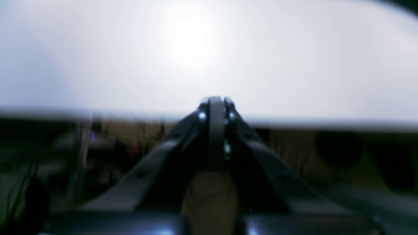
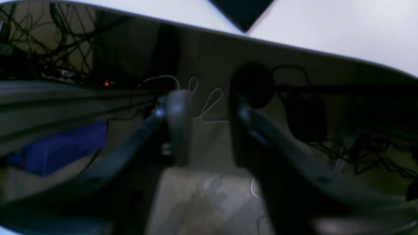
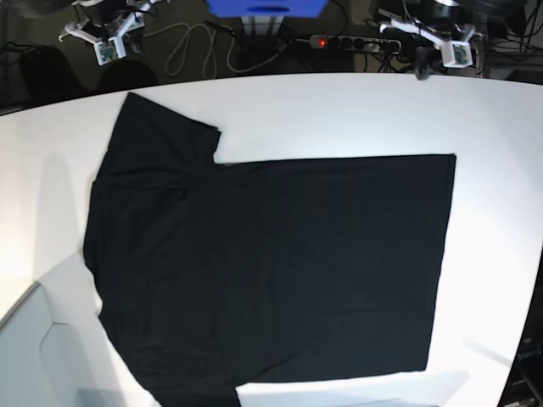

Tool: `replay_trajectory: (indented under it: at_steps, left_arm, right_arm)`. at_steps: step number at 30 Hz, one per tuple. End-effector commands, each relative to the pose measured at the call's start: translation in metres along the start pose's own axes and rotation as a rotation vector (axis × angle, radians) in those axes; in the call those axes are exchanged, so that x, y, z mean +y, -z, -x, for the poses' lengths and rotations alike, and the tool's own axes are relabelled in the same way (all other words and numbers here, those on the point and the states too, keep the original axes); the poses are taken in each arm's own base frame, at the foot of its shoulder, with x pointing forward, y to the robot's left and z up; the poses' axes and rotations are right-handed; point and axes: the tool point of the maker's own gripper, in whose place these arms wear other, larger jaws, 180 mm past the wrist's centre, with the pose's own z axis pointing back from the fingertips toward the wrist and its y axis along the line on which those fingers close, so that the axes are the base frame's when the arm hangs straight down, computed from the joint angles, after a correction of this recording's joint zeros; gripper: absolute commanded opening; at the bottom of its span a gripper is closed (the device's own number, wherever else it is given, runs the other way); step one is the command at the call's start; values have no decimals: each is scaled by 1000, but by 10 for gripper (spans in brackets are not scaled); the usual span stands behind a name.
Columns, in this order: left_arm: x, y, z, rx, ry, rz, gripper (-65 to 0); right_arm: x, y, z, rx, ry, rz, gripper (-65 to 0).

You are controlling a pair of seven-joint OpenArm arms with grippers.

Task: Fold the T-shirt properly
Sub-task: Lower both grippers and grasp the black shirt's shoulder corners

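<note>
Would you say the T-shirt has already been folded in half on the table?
No, in the base view the T-shirt lies spread flat on the white table, one sleeve sticking out at the upper left.

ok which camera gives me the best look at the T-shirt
The base view. There the T-shirt lies spread flat, plain black side up, across the white table, almost all of it in frame. The right wrist view catches only one dark corner of it at the top edge. The left wrist view shows just a blurred dark bit of it at the top right corner, with white tabletop and the floor beyond the table edge.
</note>
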Motion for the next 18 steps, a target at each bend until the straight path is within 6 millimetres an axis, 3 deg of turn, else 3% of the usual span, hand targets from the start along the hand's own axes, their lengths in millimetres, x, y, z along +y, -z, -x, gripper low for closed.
replay_trajectory:
  at_steps: [1, 4, 7, 13, 18]
  left_arm:
    - [2, -2, -8, -26, 3, -8, -562]
    - [8, 7, -23, -78, 9, -22, -418]
    - [9, 18, -36, -126, 6, -27, -343]
    - [24, 53, -46, -184, -20, -59, -333]
    - [53, 86, -40, -187, -56, -124, -332]
  right_arm:
    - [1, -2, -10, -37, -9, -7, -388]
    - [-2, 2, -20, -69, -11, -1, -299]
    - [-6, 6, -30, -96, -14, 11, -282]
    - [-10, 12, -45, -139, -18, 21, -282]
    - [-10, 14, -48, -149, -20, 23, -282]
